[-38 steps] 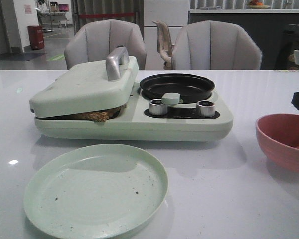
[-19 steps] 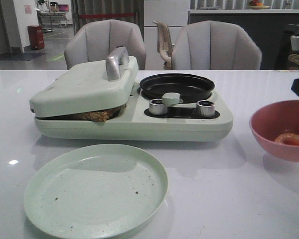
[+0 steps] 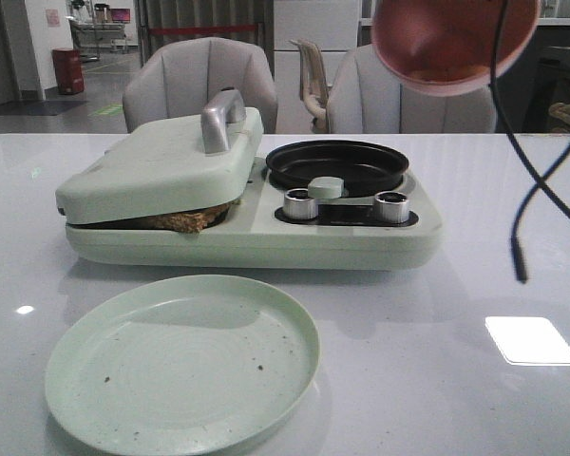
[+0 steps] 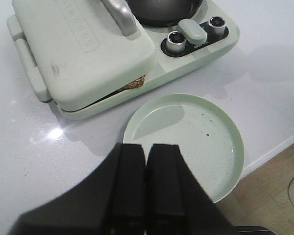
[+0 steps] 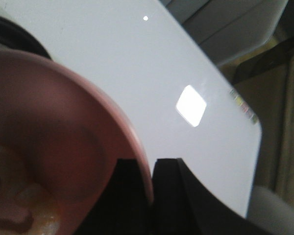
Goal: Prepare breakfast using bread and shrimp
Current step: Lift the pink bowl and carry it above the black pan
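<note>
Bread (image 3: pixel 179 220) is seen pinched under the closed lid of the green breakfast maker (image 3: pixel 256 237) at mid-left. Shrimp (image 5: pixel 19 215) lie blurred inside the pink bowl (image 3: pixel 453 43), raised at upper right, its rim gripped by the right pincer (image 5: pixel 149 169). The left pincer (image 4: pixel 146 156) is closed, empty, above the green plate (image 4: pixel 220 147) on the tabletop (image 3: pixel 437 380).

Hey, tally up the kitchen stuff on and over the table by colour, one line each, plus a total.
Pale green: 2, the breakfast maker and the plate
Pink: 1, the bowl held up by the right gripper
Black: 1, the pan set in the maker
Total: 4
</note>
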`<state>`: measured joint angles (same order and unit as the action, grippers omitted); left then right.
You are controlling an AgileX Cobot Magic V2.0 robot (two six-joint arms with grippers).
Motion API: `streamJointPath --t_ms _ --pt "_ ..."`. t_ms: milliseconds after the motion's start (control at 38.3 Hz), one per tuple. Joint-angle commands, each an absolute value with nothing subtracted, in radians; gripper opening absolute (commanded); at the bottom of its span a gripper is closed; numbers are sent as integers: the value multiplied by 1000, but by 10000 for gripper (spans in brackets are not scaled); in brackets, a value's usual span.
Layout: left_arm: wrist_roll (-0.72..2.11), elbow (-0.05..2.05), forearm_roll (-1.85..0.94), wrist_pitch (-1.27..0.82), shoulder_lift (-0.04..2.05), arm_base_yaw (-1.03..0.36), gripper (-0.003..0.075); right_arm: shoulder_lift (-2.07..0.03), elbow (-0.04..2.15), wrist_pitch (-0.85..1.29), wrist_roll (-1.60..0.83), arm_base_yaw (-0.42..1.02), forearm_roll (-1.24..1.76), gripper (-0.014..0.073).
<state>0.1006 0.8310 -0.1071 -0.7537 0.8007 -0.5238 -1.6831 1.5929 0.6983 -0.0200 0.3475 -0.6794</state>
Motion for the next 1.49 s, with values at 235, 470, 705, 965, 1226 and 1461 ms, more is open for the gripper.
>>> streamJointPath --t_ms 235,470,705,965,1226,1461 --pt "91 858 -90 -677 798 -532 100 -1807 1696 790 515 529 -1570 42" --pt "91 858 -88 -677 798 -532 100 -1876 1700 844 666 574 -1799 42" --pt "91 858 -87 -677 798 -532 100 -1900 1703 837 666 578 -1799 42" --pt "91 858 -76 -677 798 -532 100 -1900 1705 865 657 578 -1799 42" --pt "91 858 -75 -677 798 -532 100 -1900 1788 938 627 578 -1799 42" --pt "91 858 -75 -677 798 -532 100 -1907 1822 924 627 578 -1799 42"
